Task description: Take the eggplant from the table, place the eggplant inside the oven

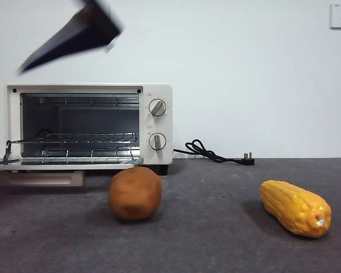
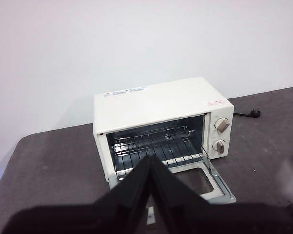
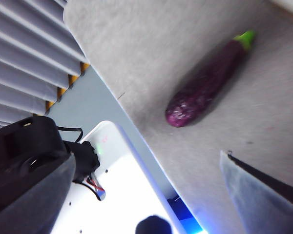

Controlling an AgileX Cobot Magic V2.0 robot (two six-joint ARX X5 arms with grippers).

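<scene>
The eggplant (image 3: pixel 205 80), long, glossy purple with a green stem, lies on the grey table (image 3: pixel 151 44) near its edge and shows only in the right wrist view. My right gripper (image 3: pixel 146 161) hangs above it, open, with nothing between its jaws. The cream oven (image 1: pixel 156 122) stands at the back left with its door (image 1: pixel 62 164) folded down flat and its wire rack (image 1: pixel 74 138) bare. My left gripper (image 2: pixel 150 163) is shut and empty, high above and in front of the oven (image 2: pixel 161 102). It shows as a blurred black wedge (image 1: pixel 31 64) in the front view.
A brown potato-like lump (image 1: pixel 134 193) sits in front of the oven's right end. A yellow corn cob (image 1: pixel 295 207) lies at the front right. A black cord and plug (image 1: pixel 216 154) trail along the back wall. Beyond the table's edge are a white base (image 3: pixel 122 195) and blinds.
</scene>
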